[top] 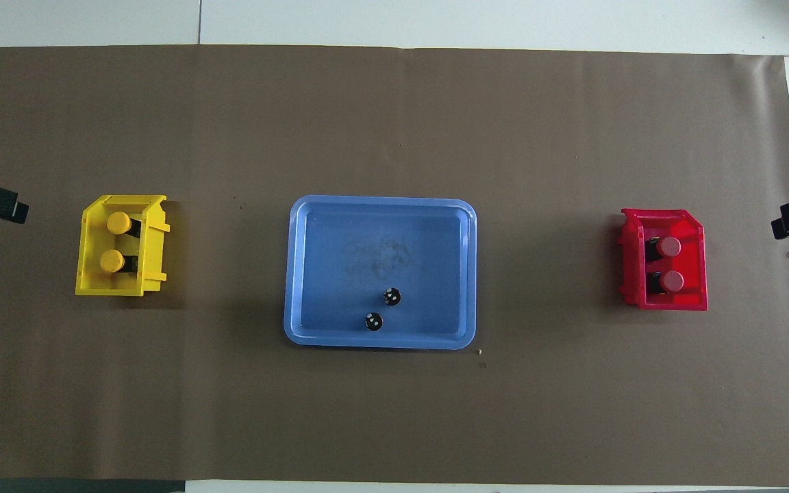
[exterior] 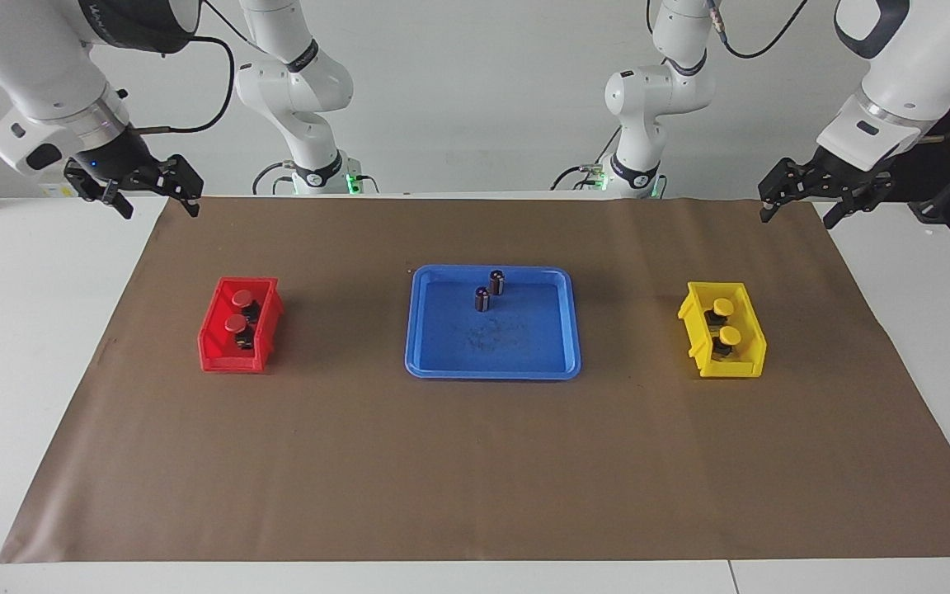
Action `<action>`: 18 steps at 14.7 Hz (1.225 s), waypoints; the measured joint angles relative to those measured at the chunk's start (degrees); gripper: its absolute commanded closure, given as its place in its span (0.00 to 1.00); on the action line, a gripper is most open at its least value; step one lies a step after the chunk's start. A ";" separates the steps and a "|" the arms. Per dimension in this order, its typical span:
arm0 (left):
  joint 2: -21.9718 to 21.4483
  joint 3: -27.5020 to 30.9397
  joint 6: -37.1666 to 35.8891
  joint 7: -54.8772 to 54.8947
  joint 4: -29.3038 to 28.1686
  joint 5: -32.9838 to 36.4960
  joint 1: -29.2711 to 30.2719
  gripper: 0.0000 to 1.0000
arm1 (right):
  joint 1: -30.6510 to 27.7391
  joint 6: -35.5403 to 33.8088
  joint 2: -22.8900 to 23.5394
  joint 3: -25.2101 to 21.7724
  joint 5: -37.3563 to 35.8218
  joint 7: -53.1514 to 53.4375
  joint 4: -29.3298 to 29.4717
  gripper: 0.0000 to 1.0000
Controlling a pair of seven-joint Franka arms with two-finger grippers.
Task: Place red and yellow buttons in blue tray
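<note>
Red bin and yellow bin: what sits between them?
The blue tray, holding two dark cylinders and no buttons; bare brown paper either side. The overhead view shows it.

Two white arms (exterior: 293, 82) wearing dark joint bands; black cables trailing; black grippers (exterior: 135, 183); seemingly green lights glowing at bases.
</note>
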 measured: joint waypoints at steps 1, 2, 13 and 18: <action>0.00 0.00 0.00 0.00 0.00 0.00 0.00 0.00 | 0.01 0.00 0.00 0.00 0.00 0.00 0.00 0.00; 0.00 0.00 0.00 0.00 0.00 0.00 0.00 0.00 | 0.01 0.00 0.00 0.00 0.00 0.00 0.00 0.00; 0.00 0.00 0.00 0.00 0.00 0.00 0.00 0.00 | 0.50 7.38 -0.97 0.02 0.90 0.00 -5.24 0.18; 0.00 0.00 0.00 0.00 0.00 0.00 0.00 0.00 | 2.04 25.91 -3.20 0.00 1.01 0.00 -22.79 0.26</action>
